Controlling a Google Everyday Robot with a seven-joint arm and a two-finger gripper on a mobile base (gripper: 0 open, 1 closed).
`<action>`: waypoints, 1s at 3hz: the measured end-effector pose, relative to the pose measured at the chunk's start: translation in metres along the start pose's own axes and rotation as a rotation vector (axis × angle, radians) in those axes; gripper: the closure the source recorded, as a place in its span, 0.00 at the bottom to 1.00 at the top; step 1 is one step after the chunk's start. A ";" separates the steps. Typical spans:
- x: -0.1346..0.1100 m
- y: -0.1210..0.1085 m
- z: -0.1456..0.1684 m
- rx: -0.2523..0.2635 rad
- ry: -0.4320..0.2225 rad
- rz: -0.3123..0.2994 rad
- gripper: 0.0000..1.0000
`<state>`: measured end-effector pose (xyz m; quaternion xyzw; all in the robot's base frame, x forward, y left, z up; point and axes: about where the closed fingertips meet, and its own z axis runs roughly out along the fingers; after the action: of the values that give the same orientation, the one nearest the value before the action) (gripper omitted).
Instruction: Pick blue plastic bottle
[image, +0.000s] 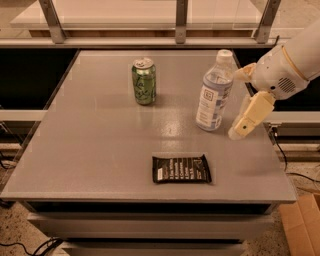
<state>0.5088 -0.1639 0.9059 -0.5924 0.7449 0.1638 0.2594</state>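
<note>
The blue plastic bottle stands upright on the grey table, right of centre. It is clear and bluish, with a white cap and a white-and-blue label. My gripper is just to the right of the bottle, at about its height. It is open. One cream finger hangs near the bottle's lower right, and the other finger sits behind its shoulder. The bottle is not between them and nothing is held.
A green soda can stands upright at the back, left of the bottle. A black snack packet lies flat near the front edge. A metal rail runs behind the table. A cardboard box sits on the floor at lower right.
</note>
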 end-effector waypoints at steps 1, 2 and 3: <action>0.002 -0.009 0.011 -0.009 -0.079 0.028 0.00; -0.001 -0.015 0.022 -0.022 -0.175 0.050 0.00; -0.004 -0.020 0.029 -0.039 -0.250 0.069 0.00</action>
<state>0.5341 -0.1490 0.8858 -0.5464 0.7233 0.2595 0.3329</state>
